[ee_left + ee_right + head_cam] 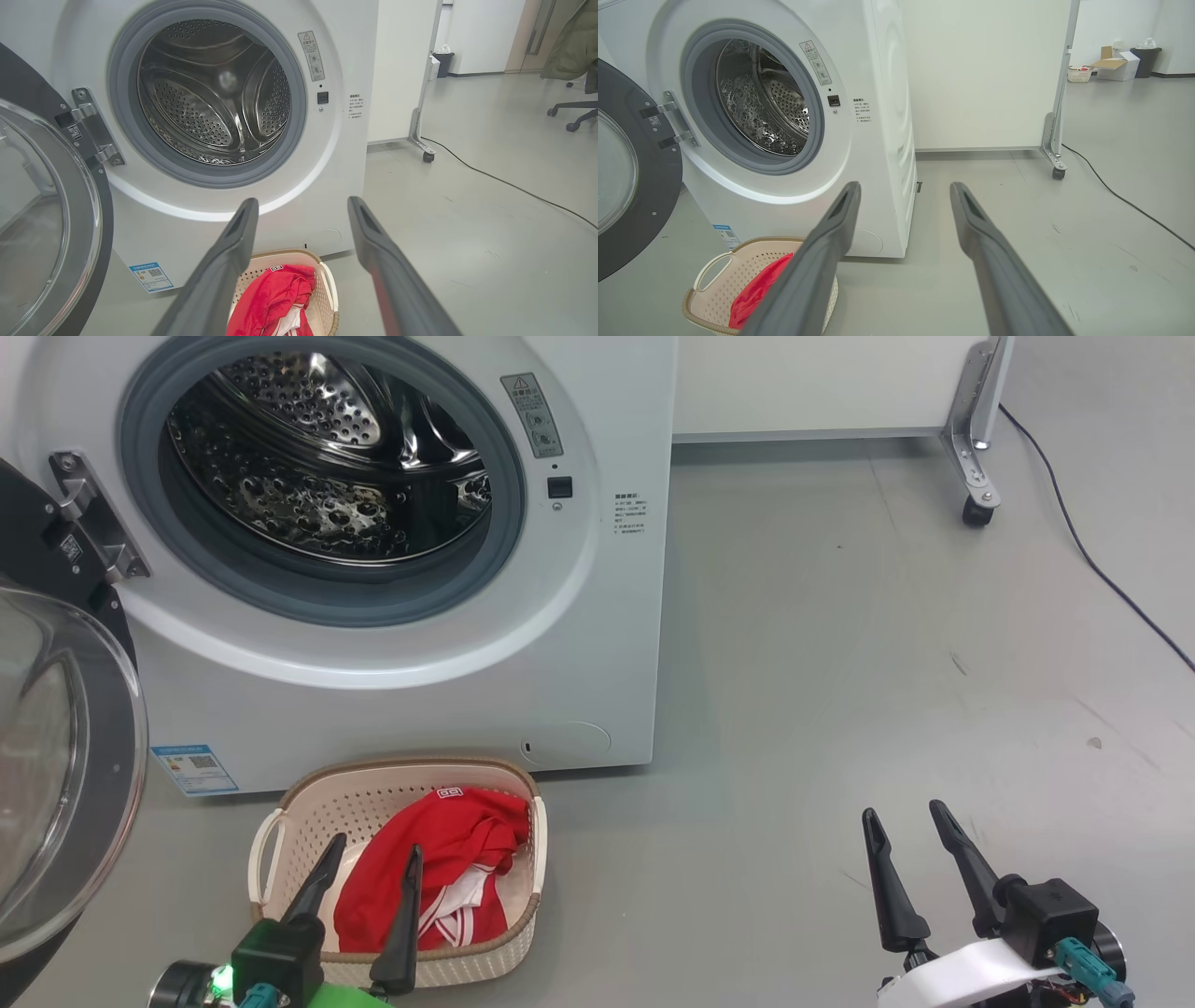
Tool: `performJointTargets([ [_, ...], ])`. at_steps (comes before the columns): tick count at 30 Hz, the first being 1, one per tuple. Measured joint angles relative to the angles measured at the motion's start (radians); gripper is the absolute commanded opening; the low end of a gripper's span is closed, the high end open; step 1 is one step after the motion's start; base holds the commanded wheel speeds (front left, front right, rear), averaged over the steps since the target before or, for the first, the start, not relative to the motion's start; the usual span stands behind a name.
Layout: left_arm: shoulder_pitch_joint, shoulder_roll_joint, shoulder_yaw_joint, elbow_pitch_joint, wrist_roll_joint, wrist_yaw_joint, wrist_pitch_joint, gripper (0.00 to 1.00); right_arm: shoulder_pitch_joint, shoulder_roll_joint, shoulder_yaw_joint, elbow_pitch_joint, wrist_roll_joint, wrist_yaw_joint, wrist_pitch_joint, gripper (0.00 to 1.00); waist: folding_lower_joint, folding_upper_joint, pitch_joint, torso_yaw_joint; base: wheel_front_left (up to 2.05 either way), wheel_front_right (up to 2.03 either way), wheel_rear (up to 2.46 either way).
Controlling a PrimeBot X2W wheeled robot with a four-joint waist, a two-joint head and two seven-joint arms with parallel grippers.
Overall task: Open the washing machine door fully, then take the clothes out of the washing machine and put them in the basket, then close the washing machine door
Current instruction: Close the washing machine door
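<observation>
Clothes (pixel 439 859) are heaped in the basket (pixel 538 821) right before the washer (pixel 597 644), its drum (pixel 327 457) empty and its door (pixel 65 756) swung wide at its left. Left pincer (pixel 375 846) gapes empty over the basket, and right pincer (pixel 904 810) is spread empty, off the washer's right. The washer's blue label (pixel 195 768) is too small to read; the right wrist view catches a cardboard box (pixel 1113 65) far beyond.

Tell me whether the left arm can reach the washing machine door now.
Probably yes: the washing machine door stands open to its left, nothing between, and the left tool is open.
</observation>
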State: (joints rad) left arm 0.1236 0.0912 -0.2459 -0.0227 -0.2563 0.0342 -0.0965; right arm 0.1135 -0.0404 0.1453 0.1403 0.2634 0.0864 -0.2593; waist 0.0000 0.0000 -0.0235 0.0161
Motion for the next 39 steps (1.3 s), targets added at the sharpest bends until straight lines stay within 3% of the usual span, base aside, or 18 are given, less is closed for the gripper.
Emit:
performJointTargets([
  [15,0.003,0.002,0.0,-0.017,0.0,0.0,0.016,1.0,0.0,0.0,0.0,0.001,0.0,0.0,0.0,1.0,0.0,0.0,-0.003,-0.006,-0.55,0.55,-0.01],
  [39,0.005,0.005,-0.006,-0.029,0.0,0.006,0.025,1.0,0.0,0.0,-0.001,0.004,-0.001,0.0,0.0,1.0,0.0,0.0,0.002,-0.006,-0.03,0.03,0.0],
])
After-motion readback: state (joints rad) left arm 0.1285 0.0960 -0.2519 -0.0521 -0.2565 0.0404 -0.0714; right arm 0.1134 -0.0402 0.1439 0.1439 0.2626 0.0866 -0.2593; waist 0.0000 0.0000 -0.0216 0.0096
